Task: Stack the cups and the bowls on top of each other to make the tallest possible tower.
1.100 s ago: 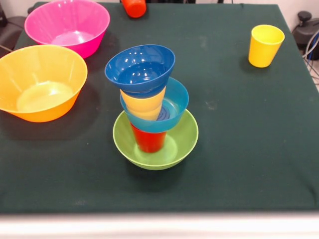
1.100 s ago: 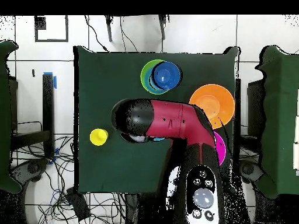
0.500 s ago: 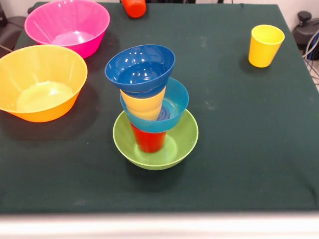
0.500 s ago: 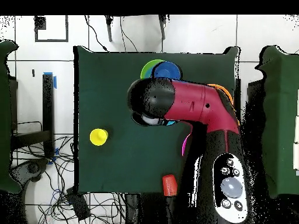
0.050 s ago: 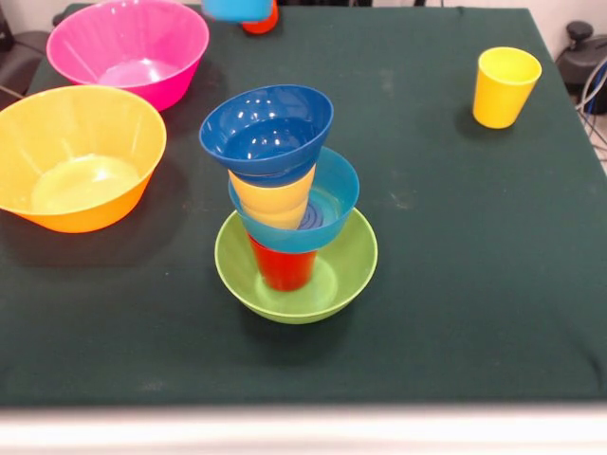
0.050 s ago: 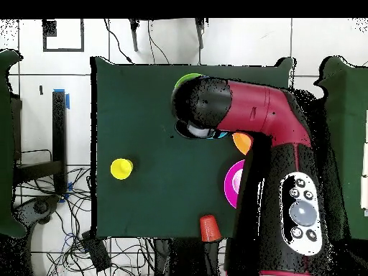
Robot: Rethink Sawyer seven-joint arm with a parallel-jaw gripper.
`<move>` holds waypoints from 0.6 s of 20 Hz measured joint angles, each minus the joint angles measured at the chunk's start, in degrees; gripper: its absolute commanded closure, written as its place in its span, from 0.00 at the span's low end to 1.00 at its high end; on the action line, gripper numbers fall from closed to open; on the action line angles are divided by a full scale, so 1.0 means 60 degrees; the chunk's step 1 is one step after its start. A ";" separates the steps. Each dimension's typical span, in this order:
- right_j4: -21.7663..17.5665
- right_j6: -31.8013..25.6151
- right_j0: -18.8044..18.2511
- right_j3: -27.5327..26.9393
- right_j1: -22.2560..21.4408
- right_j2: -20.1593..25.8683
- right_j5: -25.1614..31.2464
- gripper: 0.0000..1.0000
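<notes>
From my seat the tower (image 5: 289,204) sits mid-worktop (image 5: 455,265): green bowl (image 5: 337,275) at the bottom with the red cup (image 5: 283,268) standing in it, then the light blue bowl (image 5: 337,190), a yellow cup (image 5: 273,199) inside that, and the dark blue bowl (image 5: 266,128) on top, leaning. Left of the tower, the yellow-orange bowl (image 5: 78,156) and pink bowl (image 5: 128,47) both look empty. A second yellow cup (image 5: 505,85) stands far right of it. A light blue cup (image 5: 237,9) peeks in at the top edge above the orange cup (image 5: 260,19). The fingers are holding the light blue cup.
</notes>
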 measured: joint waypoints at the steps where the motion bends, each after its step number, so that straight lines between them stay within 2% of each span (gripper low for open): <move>1: -0.0074 0.0000 -0.0045 -0.0139 0.0085 0.0074 0.0044 1.00; 12: -0.0567 -0.0018 -0.0255 -0.1295 0.0878 0.0638 0.0518 1.00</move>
